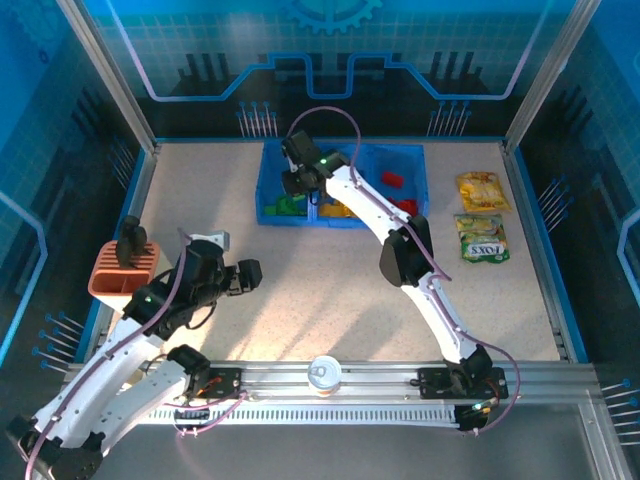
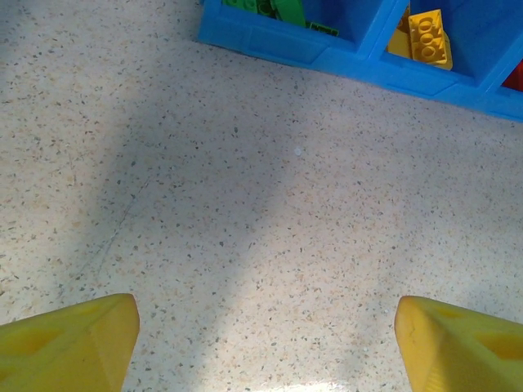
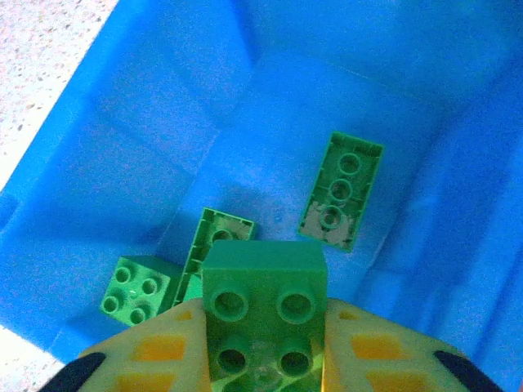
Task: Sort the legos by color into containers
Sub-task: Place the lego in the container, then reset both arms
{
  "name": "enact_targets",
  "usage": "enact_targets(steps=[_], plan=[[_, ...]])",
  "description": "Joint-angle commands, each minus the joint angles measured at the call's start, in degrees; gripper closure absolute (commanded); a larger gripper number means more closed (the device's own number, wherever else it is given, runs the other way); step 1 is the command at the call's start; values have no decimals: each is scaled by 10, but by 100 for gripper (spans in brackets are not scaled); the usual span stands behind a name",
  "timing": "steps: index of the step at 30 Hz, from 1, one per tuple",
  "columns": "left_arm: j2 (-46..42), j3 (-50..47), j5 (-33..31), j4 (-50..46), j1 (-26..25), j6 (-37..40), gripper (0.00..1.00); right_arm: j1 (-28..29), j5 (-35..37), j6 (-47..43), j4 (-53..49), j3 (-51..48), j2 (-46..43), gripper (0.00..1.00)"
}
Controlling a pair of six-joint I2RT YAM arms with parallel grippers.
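Note:
My right gripper [image 1: 298,180] hangs over the left compartment of the blue tray [image 1: 345,222], with a green 2x2 lego [image 3: 263,310] between its yellow fingers [image 3: 155,359]. Below it in that compartment lie four more green legos: a long one [image 3: 341,189], a small one [image 3: 135,287] and two partly hidden [image 3: 214,245]. Yellow legos [image 1: 338,209] sit in the middle compartment and red legos [image 1: 397,181] in the right one. My left gripper [image 1: 245,277] is open over bare tabletop, its fingertips [image 2: 82,339] wide apart with nothing between them, short of the tray's near wall [image 2: 327,53].
An orange-and-white holder [image 1: 118,272] with a black tool stands at the left edge. Two snack packets, one yellow [image 1: 482,190] and one green [image 1: 483,240], lie to the right of the tray. A round can [image 1: 324,374] sits on the front rail.

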Motion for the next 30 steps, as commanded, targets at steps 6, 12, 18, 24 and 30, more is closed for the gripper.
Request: enact_targets(steps=[6,12,18,24,30], plan=[[-8,3,-32,-11,-5,-14,17,2,-1,-5,15,-3,-41,12],[-1,1,-96,17,-4,-17,16,19,20,-29,47,-141,-190,11],[45,0,-195,72,-4,10,16,13,40,-52,228,-505,-463,9],[49,-37,-357,146,-6,74,16,7,187,-112,323,-839,-726,0],[28,-129,-453,242,-7,164,10,5,384,-92,263,-1109,-965,0]])
